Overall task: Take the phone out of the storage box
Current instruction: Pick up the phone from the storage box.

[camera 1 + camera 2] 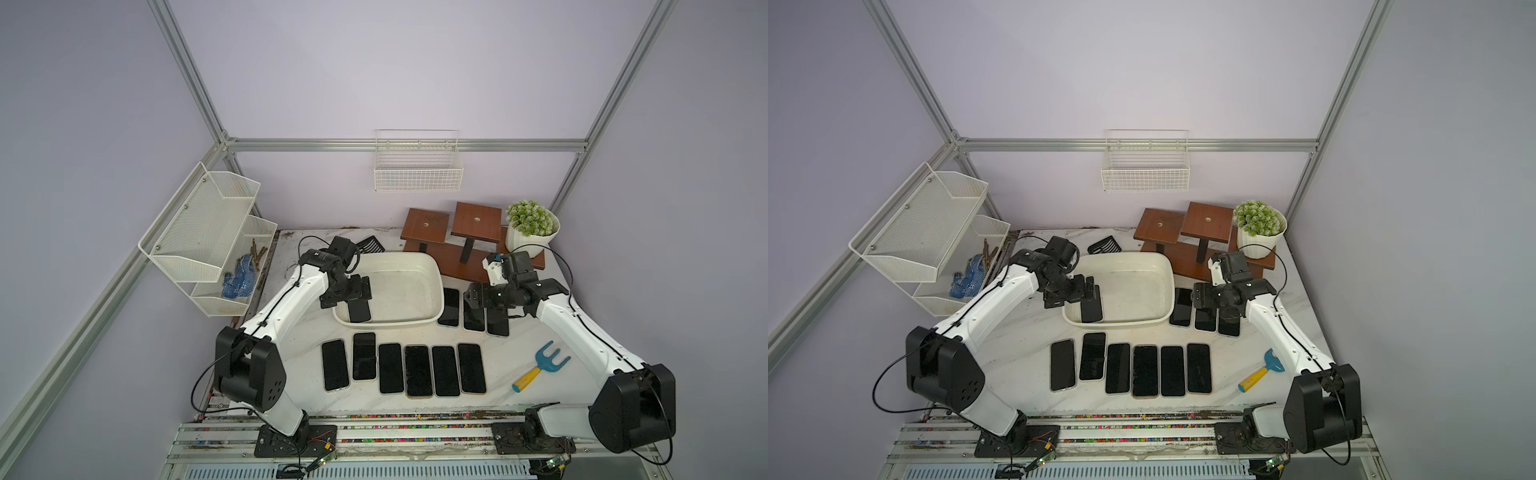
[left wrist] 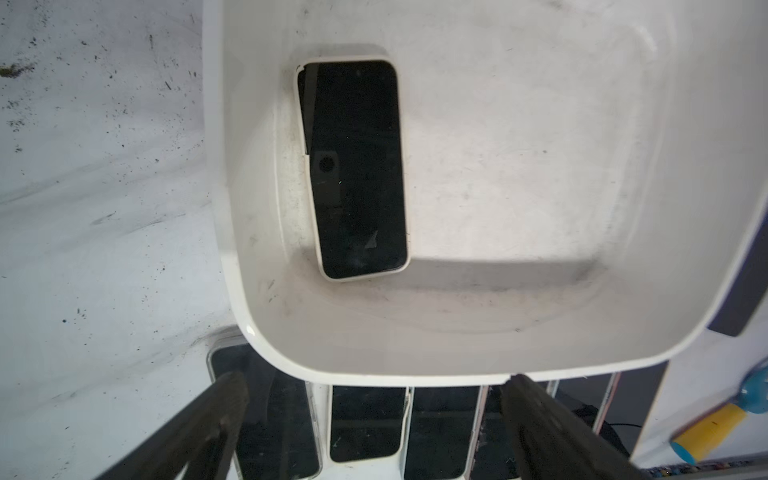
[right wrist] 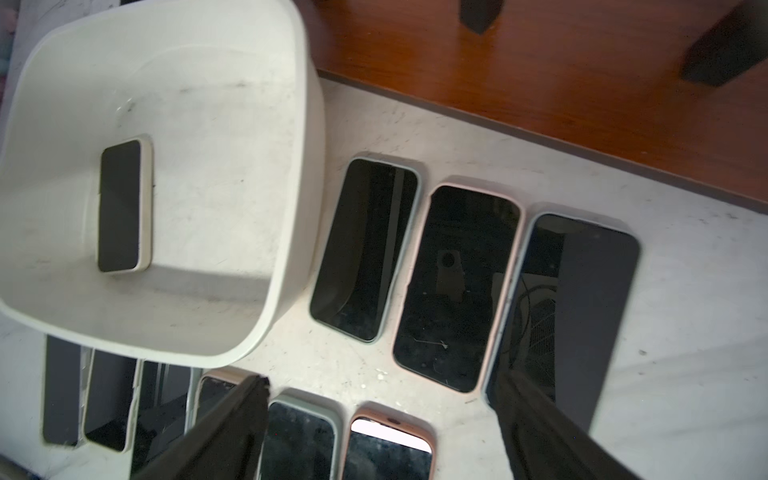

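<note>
Soft, even light fills both top views, shadows faint. In the wrist views the wall of the storage box [image 2: 415, 345] throws a grey shadow inside; a tabletop phone [image 3: 390, 449] glares white; edges smear.

Both the left arm [image 1: 291, 303] and the right arm [image 1: 582, 332] wear glossy white tapered shells between bulky matte black joint housings [image 1: 257, 374], the left one's flat side pierced by small round holes. Thin black cables [image 1: 192, 392] loop outside the links, strapped on with black ties [image 1: 261, 323]. Each arm rises from a black screwed base plate [image 1: 274, 444]. Matte black tapering fingers [image 2: 548, 432] end the left arm.
</note>
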Robot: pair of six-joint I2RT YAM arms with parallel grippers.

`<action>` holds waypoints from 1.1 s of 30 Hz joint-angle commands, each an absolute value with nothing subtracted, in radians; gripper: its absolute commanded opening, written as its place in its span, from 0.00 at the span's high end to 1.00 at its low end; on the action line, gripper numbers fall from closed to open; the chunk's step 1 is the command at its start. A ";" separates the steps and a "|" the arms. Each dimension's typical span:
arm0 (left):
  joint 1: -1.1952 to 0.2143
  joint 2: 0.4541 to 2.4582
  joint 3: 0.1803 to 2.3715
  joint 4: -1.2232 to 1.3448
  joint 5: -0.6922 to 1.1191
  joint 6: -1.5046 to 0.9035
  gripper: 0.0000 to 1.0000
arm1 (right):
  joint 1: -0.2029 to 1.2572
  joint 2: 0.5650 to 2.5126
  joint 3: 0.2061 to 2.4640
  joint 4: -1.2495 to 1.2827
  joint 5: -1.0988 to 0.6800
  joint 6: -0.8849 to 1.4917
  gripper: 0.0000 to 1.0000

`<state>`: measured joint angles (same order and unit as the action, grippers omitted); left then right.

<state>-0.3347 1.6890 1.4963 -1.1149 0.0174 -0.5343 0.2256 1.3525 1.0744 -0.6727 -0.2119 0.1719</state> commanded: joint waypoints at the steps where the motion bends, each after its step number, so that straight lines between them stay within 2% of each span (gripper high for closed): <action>1: -0.331 1.784 1.609 -1.192 -0.049 -0.504 0.00 | 0.265 1.357 1.106 -0.658 -0.247 0.190 0.09; 9: -0.334 1.980 1.784 -1.242 -0.060 -0.548 0.00 | 0.290 1.339 1.095 -0.644 -0.267 0.204 0.09; 33: -0.352 2.285 1.855 -1.212 -0.153 -0.696 0.00 | 0.290 1.313 1.115 -0.715 -0.327 0.089 0.08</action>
